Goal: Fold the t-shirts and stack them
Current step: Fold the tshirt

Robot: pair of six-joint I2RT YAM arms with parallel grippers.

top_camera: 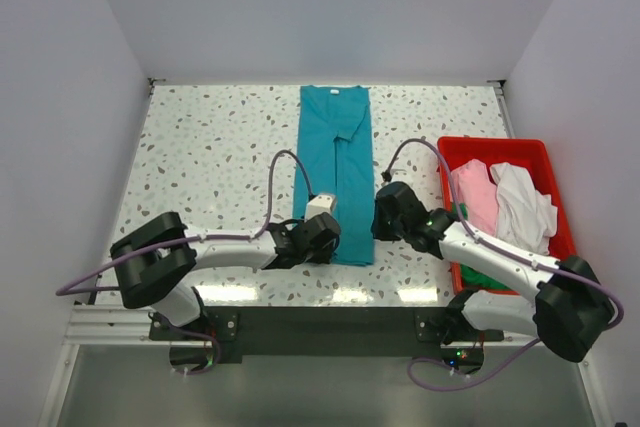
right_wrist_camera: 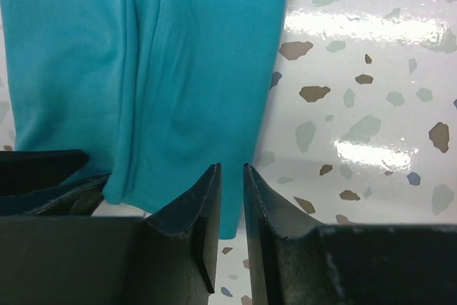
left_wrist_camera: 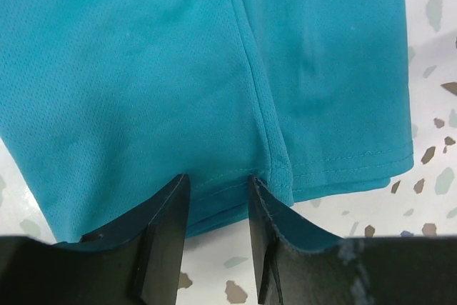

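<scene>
At the near end of the bench (top_camera: 220,147), the left tool (top_camera: 322,237) sits low over the hem of the teal shirt (top_camera: 335,147). In its own wrist view the left tool (left_wrist_camera: 218,183) has its fingers (left_wrist_camera: 168,219) spread a little, and the stitched hem of the teal shirt (left_wrist_camera: 178,69) lies flat in the gap between them. Just to the right, the right tool (top_camera: 388,212) is at the shirt's right edge. Its wrist view shows the right tool (right_wrist_camera: 230,169) with its fingers (right_wrist_camera: 203,201) nearly pressed together, leaving a slim slit. The near corner of the teal shirt (right_wrist_camera: 178,69) reaches into that slit, but I cannot tell whether it is pinched. Beyond the tools the shirt runs away as a long narrow strip, folded lengthwise, with its neck end at the far edge of the bench. On the right side stands a red bin (top_camera: 495,142) holding a green shirt (top_camera: 478,275) nearest, then a pink shirt (top_camera: 475,192) and a white shirt (top_camera: 525,202), all crumpled.
</scene>
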